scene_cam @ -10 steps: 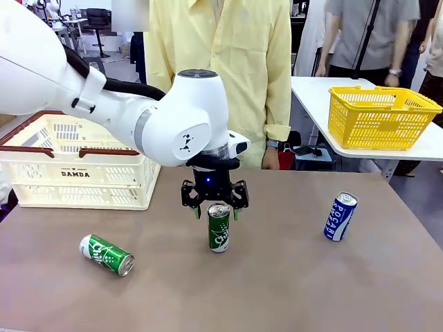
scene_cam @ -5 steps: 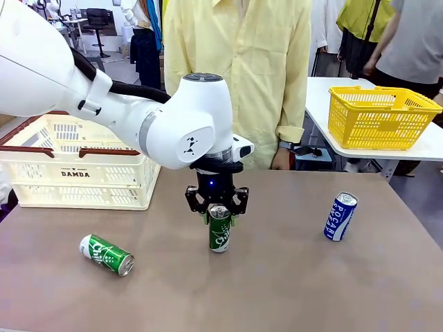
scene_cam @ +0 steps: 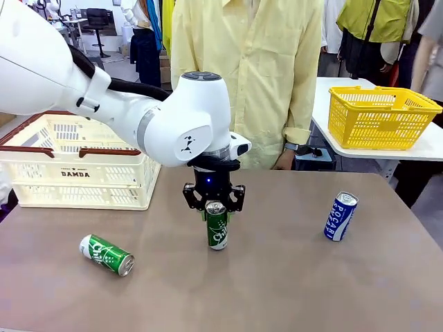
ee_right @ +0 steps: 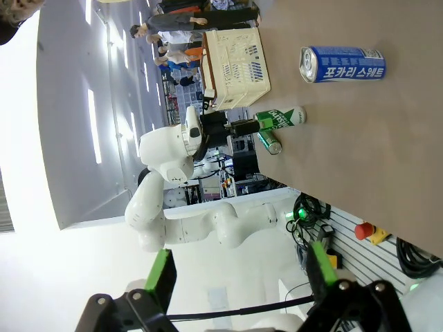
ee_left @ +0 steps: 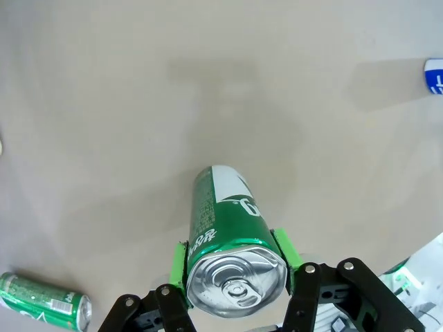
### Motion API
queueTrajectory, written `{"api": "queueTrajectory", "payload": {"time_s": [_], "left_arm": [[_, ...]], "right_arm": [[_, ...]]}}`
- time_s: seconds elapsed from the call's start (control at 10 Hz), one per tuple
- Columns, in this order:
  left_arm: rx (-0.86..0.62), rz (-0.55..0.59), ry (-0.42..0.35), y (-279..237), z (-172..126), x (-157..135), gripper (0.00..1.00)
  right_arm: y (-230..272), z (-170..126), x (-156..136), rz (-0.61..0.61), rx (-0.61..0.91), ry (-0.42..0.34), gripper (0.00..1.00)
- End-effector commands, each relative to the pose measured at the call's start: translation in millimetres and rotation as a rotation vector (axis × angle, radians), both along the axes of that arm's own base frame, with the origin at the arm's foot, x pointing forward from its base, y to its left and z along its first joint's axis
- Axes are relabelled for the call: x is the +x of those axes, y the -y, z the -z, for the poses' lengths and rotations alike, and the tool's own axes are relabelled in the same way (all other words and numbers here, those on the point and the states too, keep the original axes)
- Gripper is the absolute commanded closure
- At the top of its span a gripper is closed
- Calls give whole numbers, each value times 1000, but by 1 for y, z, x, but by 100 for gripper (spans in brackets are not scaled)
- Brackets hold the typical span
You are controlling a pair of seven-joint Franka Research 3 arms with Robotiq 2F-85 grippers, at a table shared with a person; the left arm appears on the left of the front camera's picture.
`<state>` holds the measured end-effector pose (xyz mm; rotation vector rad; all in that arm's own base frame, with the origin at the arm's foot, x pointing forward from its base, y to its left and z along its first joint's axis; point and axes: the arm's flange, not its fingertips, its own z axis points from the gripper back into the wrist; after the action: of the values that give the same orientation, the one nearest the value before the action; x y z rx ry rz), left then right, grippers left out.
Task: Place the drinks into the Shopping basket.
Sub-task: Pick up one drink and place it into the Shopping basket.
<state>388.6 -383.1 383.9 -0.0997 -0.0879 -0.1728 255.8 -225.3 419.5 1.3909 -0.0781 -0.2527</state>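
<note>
Item: upright can (scene_cam: 217, 232), my left tool (scene_cam: 217, 213) clamped round its top, ready to lift to basket (scene_cam: 76, 188); right tool (ee_right: 239, 270) gaping, empty.

glossy metal green can (scene_cam: 217, 232) w/ shiny silver top, matt table (scene_cam: 311, 290), plastic basket (scene_cam: 104, 183)

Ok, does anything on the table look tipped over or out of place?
A tipped green can lies on its side at the front left of the table. The other green can, gripped by the left hand, and the blue can are upright. Nothing spilled.
</note>
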Motion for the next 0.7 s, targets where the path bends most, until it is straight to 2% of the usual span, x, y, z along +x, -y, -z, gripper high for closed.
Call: {"api": "queueTrajectory", "payload": {"time_s": [0.0, 0.2, 0.3, 0.5, 0.6], "left_arm": [[-21, -9, 18, -33, -56, 5, 100], [-99, -59, 158, -109, -176, 22, 100], [-125, -5, 150, -144, -221, 32, 100], [-78, -272, 318, -230, -274, 68, 100], [-131, -336, 350, -270, -282, 78, 100]], "right_arm": [[3, -1, -2, -13, -3, 22, 0], [3, -1, -2, -13, -3, 22, 0], [3, -1, -2, -13, -3, 22, 0], [3, -1, -2, -13, -3, 22, 0], [3, -1, -2, -13, -3, 22, 0]]}}
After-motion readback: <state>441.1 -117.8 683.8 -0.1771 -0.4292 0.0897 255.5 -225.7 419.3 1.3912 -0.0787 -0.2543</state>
